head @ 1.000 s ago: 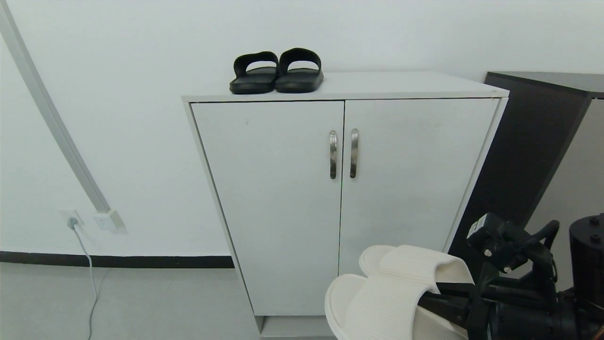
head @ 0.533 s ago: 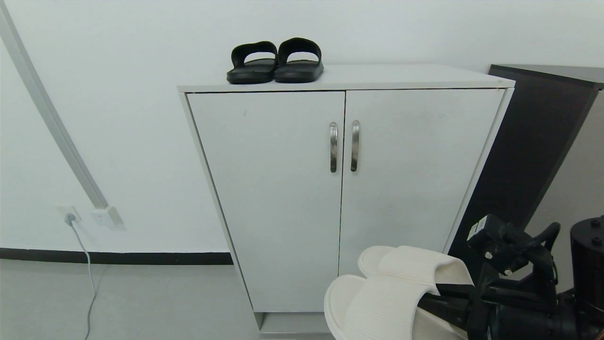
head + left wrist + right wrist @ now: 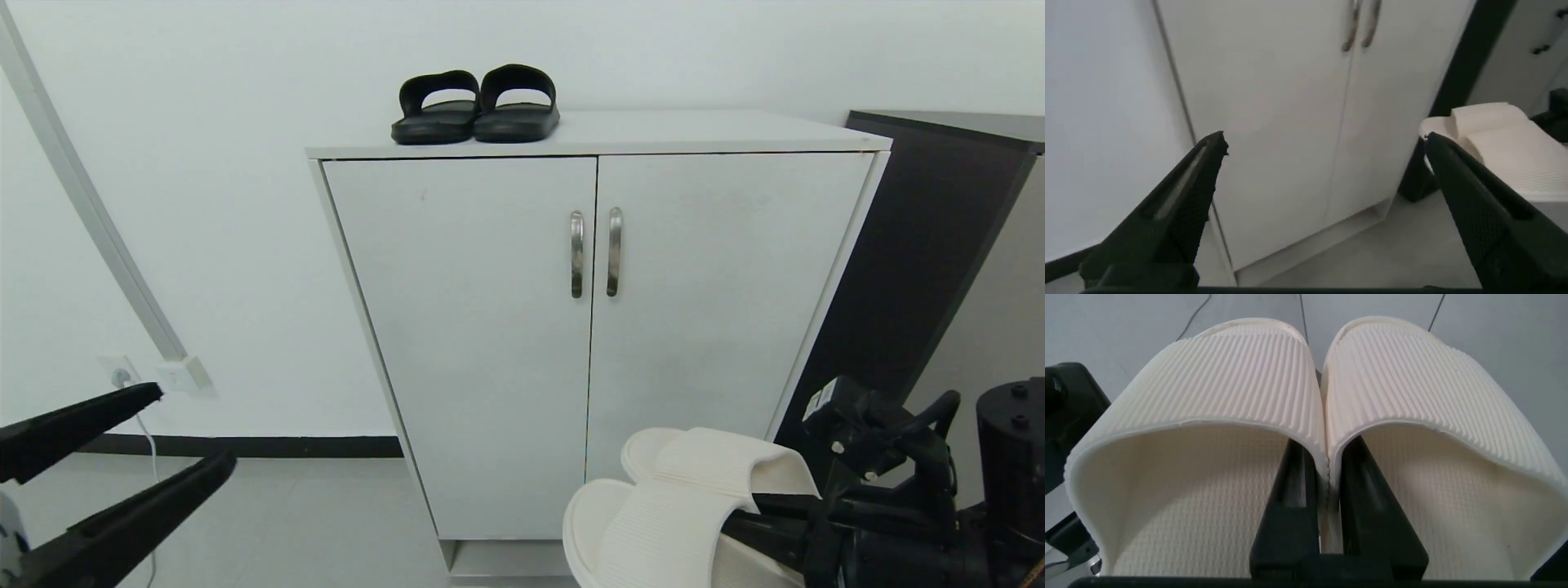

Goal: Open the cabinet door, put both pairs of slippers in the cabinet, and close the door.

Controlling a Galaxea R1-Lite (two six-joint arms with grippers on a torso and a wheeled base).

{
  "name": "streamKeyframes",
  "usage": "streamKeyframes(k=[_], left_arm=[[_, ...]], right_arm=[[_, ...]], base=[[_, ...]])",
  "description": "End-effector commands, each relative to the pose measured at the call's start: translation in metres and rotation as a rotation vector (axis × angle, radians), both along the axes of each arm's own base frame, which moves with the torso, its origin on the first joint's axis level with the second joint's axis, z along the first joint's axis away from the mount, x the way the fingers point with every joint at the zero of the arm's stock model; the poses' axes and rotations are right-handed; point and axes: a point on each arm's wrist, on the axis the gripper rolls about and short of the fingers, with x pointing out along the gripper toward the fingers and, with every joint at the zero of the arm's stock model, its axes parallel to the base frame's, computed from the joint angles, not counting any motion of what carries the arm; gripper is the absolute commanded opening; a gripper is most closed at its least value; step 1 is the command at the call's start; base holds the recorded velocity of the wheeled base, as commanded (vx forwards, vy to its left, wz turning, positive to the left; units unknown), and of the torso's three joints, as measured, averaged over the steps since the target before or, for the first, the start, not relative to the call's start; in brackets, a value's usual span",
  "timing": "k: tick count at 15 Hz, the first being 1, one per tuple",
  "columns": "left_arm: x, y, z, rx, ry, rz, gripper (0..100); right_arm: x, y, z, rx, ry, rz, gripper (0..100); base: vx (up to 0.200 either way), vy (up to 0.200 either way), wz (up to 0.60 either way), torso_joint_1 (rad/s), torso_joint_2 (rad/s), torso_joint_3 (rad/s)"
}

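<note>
Where the cabinet (image 3: 482,367) stands: against the white wall, with a dark unit (image 3: 922,245) just beside it on the robot's right.
Doors: the left door (image 3: 473,286) and right door (image 3: 727,286) are both closed and meet at the middle seam.
White slippers (image 3: 678,506): a ribbed pair, side by side and touching, held off the floor in front of the lower part of the right door.
Left gripper (image 3: 189,429): low on the robot's left, before the wall beside the cabinet. Its two dark fingers (image 3: 1176,204) are spread wide, with nothing between them.
Right gripper (image 3: 1327,482): low on the robot's right, one finger under each strap. It is clamped on the adjoining inner walls of the white slippers.
Black slippers (image 3: 516,118): a pair set close together on the cabinet top, above the left door and well apart from both grippers.
Handles (image 3: 577,254): two upright metal bars, one on each door, just beside the seam.
Wall socket (image 3: 122,377): low on the wall near the left gripper, with a cable (image 3: 151,445) hanging from it.
</note>
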Motion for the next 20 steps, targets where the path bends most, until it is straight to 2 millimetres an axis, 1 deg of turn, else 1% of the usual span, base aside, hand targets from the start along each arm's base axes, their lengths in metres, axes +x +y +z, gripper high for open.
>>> streamKeyframes(k=[1,3,5,7,10,14,15,17,20], left_arm=[[0.028,-0.018,-0.006,0.014,0.074,-0.115,100],[0.046,-0.031,0.000,0.018,0.080,-0.172,100],[0.071,-0.046,0.006,0.024,0.096,-0.212,100],[0.089,-0.067,0.012,0.023,0.071,-0.264,100],[0.112,-0.103,0.024,0.024,0.044,-0.268,100],[0.119,-0.137,0.039,-0.008,0.019,-0.409,100],[0.126,-0.145,0.042,-0.025,0.025,-0.425,100],[0.136,-0.155,0.044,-0.050,0.046,-0.452,100],[0.154,-0.170,0.056,-0.151,0.111,-0.549,100]], right_arm=[[0.000,0.000,-0.001,-0.004,0.004,0.001,0],[0.000,0.001,-0.002,-0.006,0.006,0.004,0],[0.000,0.002,-0.003,-0.009,0.009,0.006,0],[0.000,0.002,-0.003,-0.006,0.008,0.007,0],[0.000,0.001,-0.004,-0.010,0.011,0.004,0],[-0.002,-0.001,-0.006,-0.009,0.012,0.004,0],[-0.002,-0.001,-0.006,-0.009,0.012,0.004,0],[-0.002,-0.001,-0.006,-0.011,0.012,0.005,0],[-0.002,-0.001,-0.006,-0.012,0.013,0.005,0]], base=[[0.000,0.000,0.00,0.000,0.00,0.000],[0.000,0.000,0.00,0.000,0.00,0.000],[0.000,0.000,0.00,0.000,0.00,0.000],[0.000,0.000,0.00,0.000,0.00,0.000],[0.000,0.000,0.00,0.000,0.00,0.000],[0.000,0.000,0.00,0.000,0.00,0.000],[0.000,0.000,0.00,0.000,0.00,0.000],[0.000,0.000,0.00,0.000,0.00,0.000],[0.000,0.000,0.00,0.000,0.00,0.000]])
